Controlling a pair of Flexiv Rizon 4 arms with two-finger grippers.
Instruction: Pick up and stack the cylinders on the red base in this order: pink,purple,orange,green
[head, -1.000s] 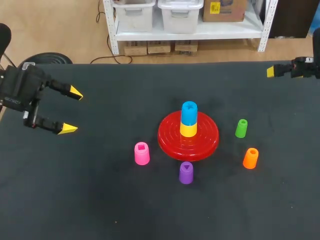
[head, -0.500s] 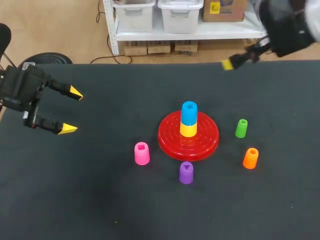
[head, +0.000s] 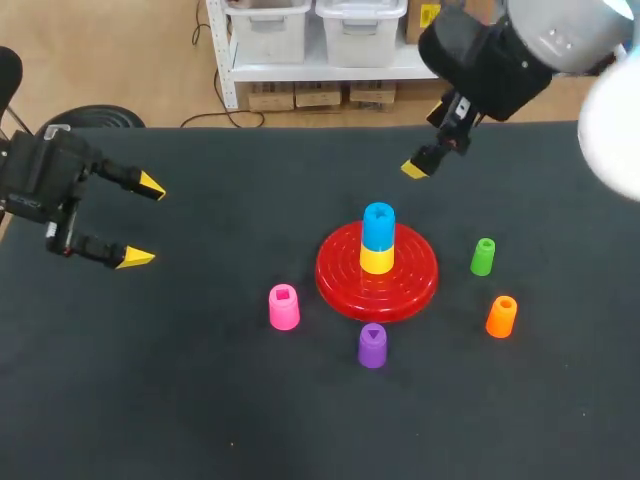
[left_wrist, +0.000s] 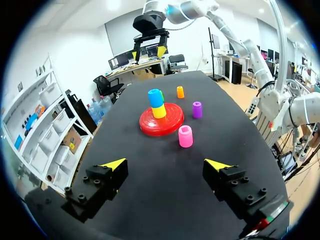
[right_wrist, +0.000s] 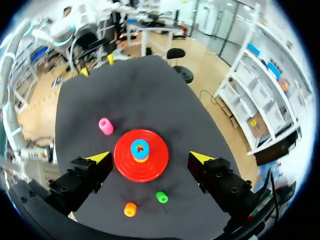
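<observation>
The red base sits mid-table with a yellow cylinder and a blue one stacked on it. On the cloth around it stand the pink cylinder, purple cylinder, orange cylinder and green cylinder. My right gripper hangs open high above the base's far side; in its own view, the right gripper frames the base, with pink, green and orange visible. My left gripper is open at the far left, empty.
The table is covered with a black cloth. From the left wrist I see the pink cylinder nearest, then the purple one, the base and the orange one.
My right arm has swung in from the table's far right edge to above the base's far side, still open. The left arm and all the cylinders have stayed put.
</observation>
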